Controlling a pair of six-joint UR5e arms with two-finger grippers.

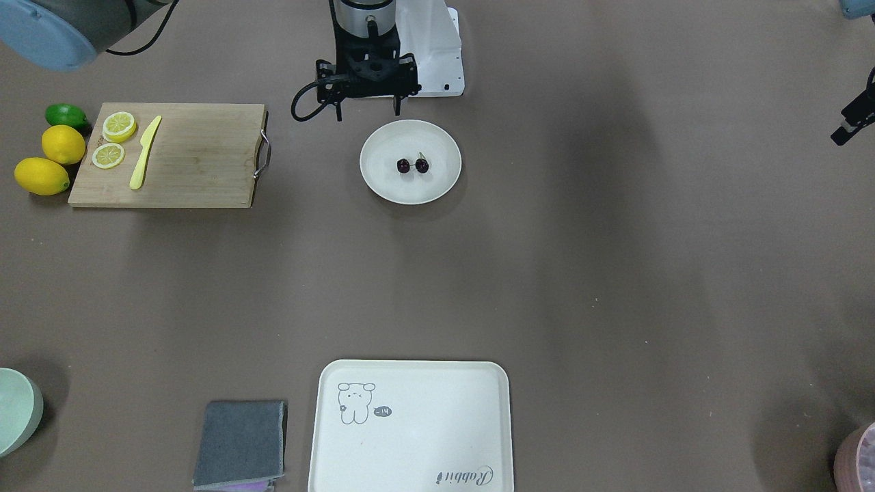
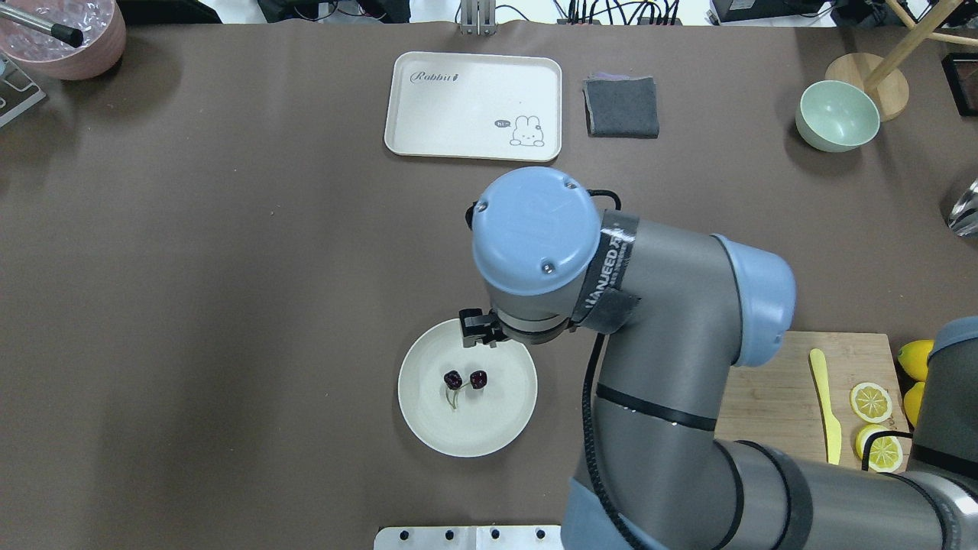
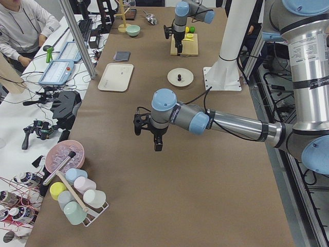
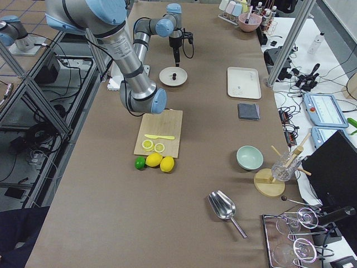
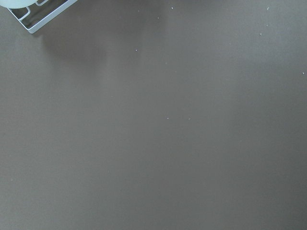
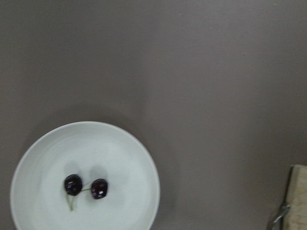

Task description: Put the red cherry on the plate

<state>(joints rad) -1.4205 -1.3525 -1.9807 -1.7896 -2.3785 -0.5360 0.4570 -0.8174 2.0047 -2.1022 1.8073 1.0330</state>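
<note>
- The joined pair of small, glossy dark-red cherries (image 1: 413,165) on a thin green stem lies near the middle of the plain round cream-white plate (image 1: 410,190). Both fruits rest on its flat floor, with the stem pointing toward the robot's base.
- The black two-finger right gripper (image 1: 368,108) hangs raised by the plate's rim. Its jaws stand apart with nothing between them, clear of the cherries.
- The left gripper (image 3: 157,145) hangs over the bare brown table covering (image 3: 205,175), well apart from the plate. Its jaws are wide apart.
- A rectangular wooden cutting board (image 1: 198,164) carries two lemon slices (image 1: 119,126) and a pale yellow plastic knife (image 1: 145,152).
</note>
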